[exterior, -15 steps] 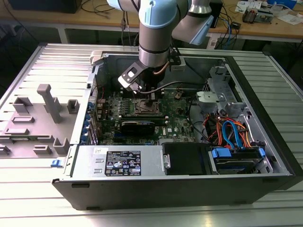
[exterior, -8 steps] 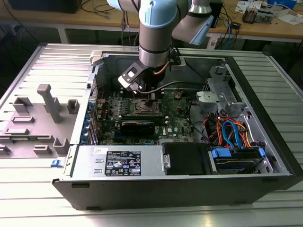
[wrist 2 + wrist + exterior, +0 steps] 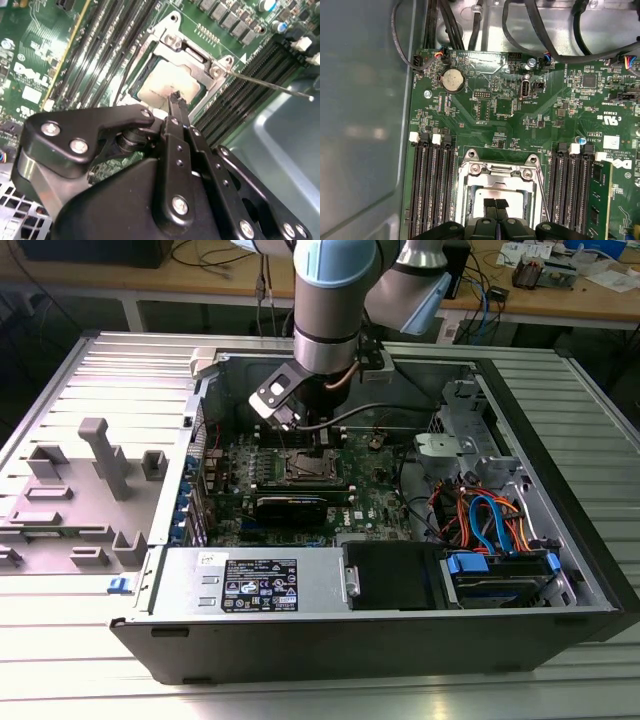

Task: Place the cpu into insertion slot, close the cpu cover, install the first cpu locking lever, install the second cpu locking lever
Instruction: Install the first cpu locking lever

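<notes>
White lettering (image 3: 615, 120) marks the motherboard (image 3: 490, 117) and a printed label (image 3: 258, 586) sits on the power supply (image 3: 322, 588).

Quick tally: one robot arm (image 3: 335, 300), one gripper (image 3: 175, 99) with two fingers (image 3: 490, 200). One open computer case (image 3: 400, 640), one green motherboard (image 3: 510, 110). One cpu (image 3: 162, 85), one cpu cover (image 3: 192, 55). Two banks of memory slots (image 3: 432, 185), one coin cell (image 3: 452, 79). One grey fixture (image 3: 100, 460).

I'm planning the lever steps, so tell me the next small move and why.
Probably lift the gripper a little and shift it toward the lever. The cpu already lies seated with the cover down around it. The shut fingertips sit right at the cpu's top, holding nothing. The lever's thin rod sticks out free to one side, seemingly unlatched.
</notes>
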Robot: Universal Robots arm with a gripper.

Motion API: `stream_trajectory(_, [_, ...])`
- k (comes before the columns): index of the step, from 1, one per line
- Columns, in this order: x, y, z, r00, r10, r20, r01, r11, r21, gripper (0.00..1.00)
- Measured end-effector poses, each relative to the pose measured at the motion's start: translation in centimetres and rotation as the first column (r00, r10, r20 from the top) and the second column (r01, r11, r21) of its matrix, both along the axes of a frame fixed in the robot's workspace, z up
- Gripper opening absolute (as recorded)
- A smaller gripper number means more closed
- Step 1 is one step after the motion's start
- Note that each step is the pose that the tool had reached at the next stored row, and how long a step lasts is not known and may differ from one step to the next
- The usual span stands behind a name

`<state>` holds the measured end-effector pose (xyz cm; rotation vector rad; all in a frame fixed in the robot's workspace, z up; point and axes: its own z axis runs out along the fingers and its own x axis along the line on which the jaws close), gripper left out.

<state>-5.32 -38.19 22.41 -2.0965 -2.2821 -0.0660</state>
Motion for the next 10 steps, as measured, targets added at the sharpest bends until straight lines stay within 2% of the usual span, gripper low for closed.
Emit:
stream_trajectory(3, [0.0,0.0,0.87,1.0,0.0,0.0,0.0,1.0,0.0001,0.11])
stream_trajectory(10, [0.0,0.0,2.04,1.0,0.0,0.0,0.0,1.0,0.0001,0.11])
